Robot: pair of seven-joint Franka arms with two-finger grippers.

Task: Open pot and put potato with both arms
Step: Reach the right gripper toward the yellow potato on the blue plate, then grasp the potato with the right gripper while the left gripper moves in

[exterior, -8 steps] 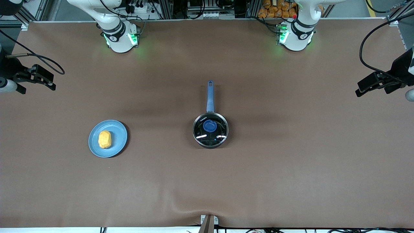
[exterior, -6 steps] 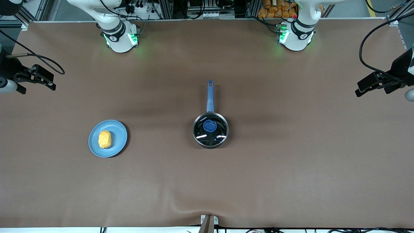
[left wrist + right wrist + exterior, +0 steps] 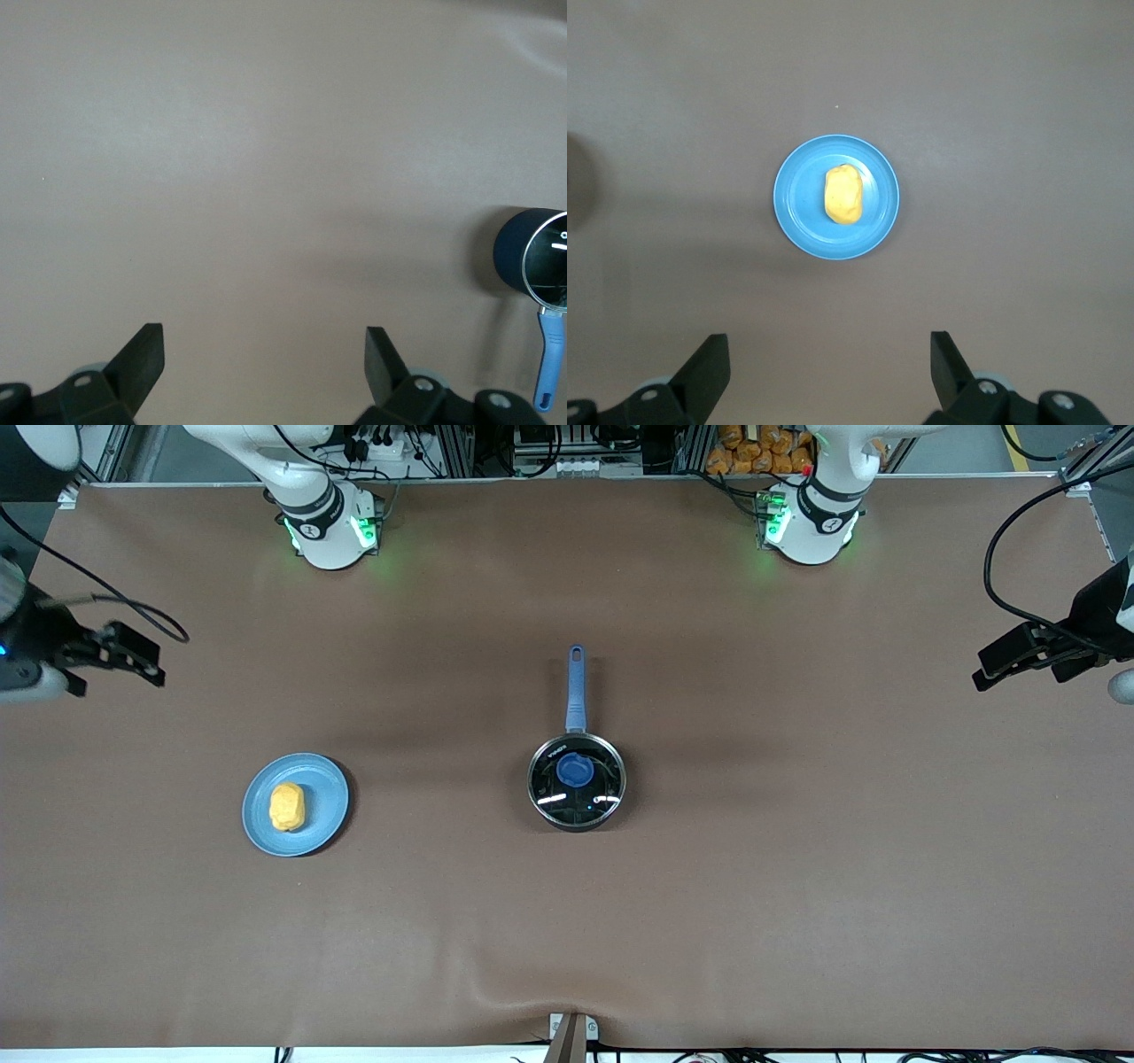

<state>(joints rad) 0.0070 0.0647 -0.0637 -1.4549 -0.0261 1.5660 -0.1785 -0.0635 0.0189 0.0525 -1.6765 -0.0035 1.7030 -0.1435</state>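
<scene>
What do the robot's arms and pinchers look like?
Both arms are white with dark grey rings at the joints and green lights glowing at their bases. Black cables loop along them. The left gripper and the right gripper are black, each with two wedge-shaped fingers and small round screws near the finger bases.

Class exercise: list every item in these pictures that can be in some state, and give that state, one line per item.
pot: upright on the table, closed
lid: seated on the pot
potato: lying on the plate
plate: flat on the table
left gripper: open, empty
right gripper: open, empty
</scene>
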